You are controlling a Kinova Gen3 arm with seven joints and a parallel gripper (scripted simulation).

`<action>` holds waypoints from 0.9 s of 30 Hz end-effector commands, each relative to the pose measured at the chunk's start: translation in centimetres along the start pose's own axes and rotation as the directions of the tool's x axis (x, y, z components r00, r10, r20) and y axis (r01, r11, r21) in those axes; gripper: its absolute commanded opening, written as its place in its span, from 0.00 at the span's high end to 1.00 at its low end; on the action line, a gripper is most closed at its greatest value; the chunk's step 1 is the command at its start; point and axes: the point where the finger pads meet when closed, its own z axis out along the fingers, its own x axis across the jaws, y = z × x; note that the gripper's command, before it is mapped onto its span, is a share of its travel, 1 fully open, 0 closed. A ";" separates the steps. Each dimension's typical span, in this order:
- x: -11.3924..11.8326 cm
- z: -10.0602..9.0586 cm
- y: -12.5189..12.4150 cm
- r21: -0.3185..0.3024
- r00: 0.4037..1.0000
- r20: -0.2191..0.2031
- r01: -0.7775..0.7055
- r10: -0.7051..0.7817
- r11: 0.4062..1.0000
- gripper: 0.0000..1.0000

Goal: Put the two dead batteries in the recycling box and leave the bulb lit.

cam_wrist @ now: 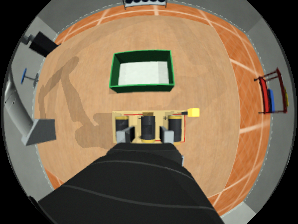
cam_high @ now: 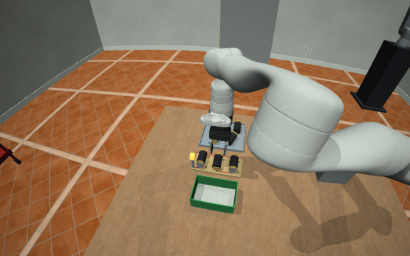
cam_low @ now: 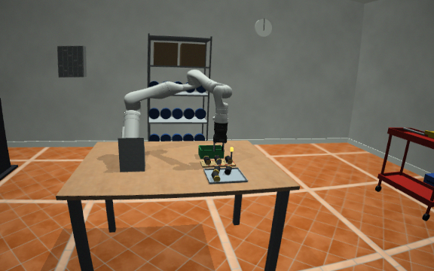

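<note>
Exterior view: bulb glowing, recycling box with nothing in it

The tabletop (cam_high: 148, 213) (cam_low: 172, 184) (cam_wrist: 200, 75) carries everything. The arm (cam_high: 294, 117) (cam_low: 221, 90) (cam_wrist: 17, 107) starts from a grey pedestal (cam_low: 131, 154) (cam_high: 334, 177) (cam_wrist: 42, 132) toward the left edge and arches rightward, so its wrist can point straight down at the work.

The green box (cam_high: 213, 207) (cam_low: 211, 152) (cam_wrist: 142, 89) stands upright on the far-edge side of the battery holder (cam_high: 208, 171) (cam_low: 203, 165) (cam_wrist: 135, 113), open top up, ready to take discards. The tray (cam_high: 203, 142) (cam_low: 236, 177) (cam_wrist: 183, 160) lies on the near-edge side, toward the near right corner, keeping loose cells within reach.

The claw (cam_high: 218, 148) (cam_low: 219, 147) (cam_wrist: 147, 132) is apart and grips nothing. Its fingers are raised clear above the middle battery (cam_high: 218, 161) (cam_low: 218, 161) (cam_wrist: 147, 127), an arrangement that suits moving away without dragging it sideways.

Two more seated cells, the bulb-side battery (cam_high: 201, 158) (cam_low: 228, 159) (cam_wrist: 175, 125) and the outer battery (cam_high: 233, 163) (cam_low: 207, 160) (cam_wrist: 121, 123), flank it. Three loose ones lie on the tray: the rear battery (cam_high: 237, 127) (cam_low: 215, 175), the slanted battery (cam_high: 233, 138) (cam_low: 217, 168) and the lone battery (cam_high: 214, 141) (cam_low: 227, 170).

The bulb (cam_high: 192, 156) (cam_low: 231, 149) (cam_wrist: 193, 112) shines yellow, so the seated trio is probably good and both dead cells probably lie on the tray; which two, I cannot tell. A move across, kept above the holder, should come next, since a sideways brush could unseat a cell.
</note>
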 end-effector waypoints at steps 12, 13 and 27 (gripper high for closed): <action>0.1 -0.1 0.0 -0.001 1.000 -0.002 0.000 0.000 1.000 0.10; 0.1 -0.1 0.0 -0.001 1.000 -0.002 0.000 0.000 1.000 0.10; 0.0 -4.1 0.0 -0.001 1.000 -0.002 0.000 0.000 1.000 0.10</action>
